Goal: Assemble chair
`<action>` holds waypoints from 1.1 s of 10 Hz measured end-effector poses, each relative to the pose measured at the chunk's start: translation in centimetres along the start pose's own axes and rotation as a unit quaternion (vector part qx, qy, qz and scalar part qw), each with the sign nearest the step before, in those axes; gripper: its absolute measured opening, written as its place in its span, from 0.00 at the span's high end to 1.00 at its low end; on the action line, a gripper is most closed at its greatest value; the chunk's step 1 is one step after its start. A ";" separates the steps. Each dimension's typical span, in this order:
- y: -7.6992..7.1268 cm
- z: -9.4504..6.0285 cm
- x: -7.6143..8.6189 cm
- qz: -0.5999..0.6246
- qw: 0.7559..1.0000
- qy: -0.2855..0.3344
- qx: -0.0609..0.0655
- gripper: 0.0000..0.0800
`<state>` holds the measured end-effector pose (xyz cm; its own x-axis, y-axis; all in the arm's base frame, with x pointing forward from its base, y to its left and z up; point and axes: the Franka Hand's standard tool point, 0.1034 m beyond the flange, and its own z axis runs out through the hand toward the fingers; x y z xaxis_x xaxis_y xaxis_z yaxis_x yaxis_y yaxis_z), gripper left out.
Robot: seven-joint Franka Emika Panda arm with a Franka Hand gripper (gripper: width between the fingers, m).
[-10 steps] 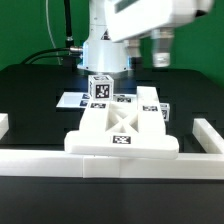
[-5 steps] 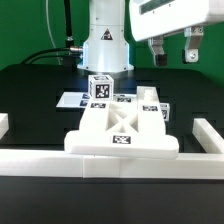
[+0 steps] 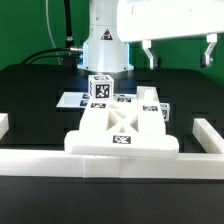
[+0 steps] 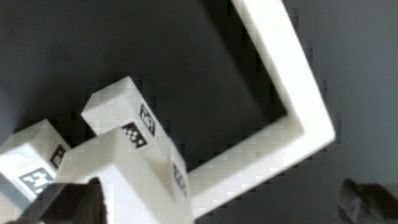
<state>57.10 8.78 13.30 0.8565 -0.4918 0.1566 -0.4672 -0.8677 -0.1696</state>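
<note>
A black tabletop (image 3: 30, 95) is fenced by a long white rail (image 3: 110, 164) that runs along the near edge, with flat side rails running back at the exterior view's left and right. Behind the work area stands the white robot base (image 3: 104, 50), with black cables trailing off to the exterior view's left. A flat white marker board (image 3: 80, 100) lies on the tabletop in front of the base. The chair (image 3: 122, 128) sits in the middle of the tabletop, just behind the near rail and partly covering the marker board. It is matte white plastic: a broad flat piece with a raised X-shaped brace faces the camera, blocky parts rise behind it, and small black-and-white square tags mark several faces. The gripper (image 3: 178, 52) hangs high at the exterior view's upper right, well apart from the chair, its 2 fingers (image 3: 148, 55) spread wide and holding nothing. The wrist view shows tagged blocky chair parts beside a corner of the rail.
</note>
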 end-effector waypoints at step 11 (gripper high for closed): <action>5.3 4.2 -6.9 -0.210 0.977 0.004 -0.027 0.19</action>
<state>49.61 7.92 7.27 0.9738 -0.0909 0.2083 -0.0850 -0.9957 -0.0372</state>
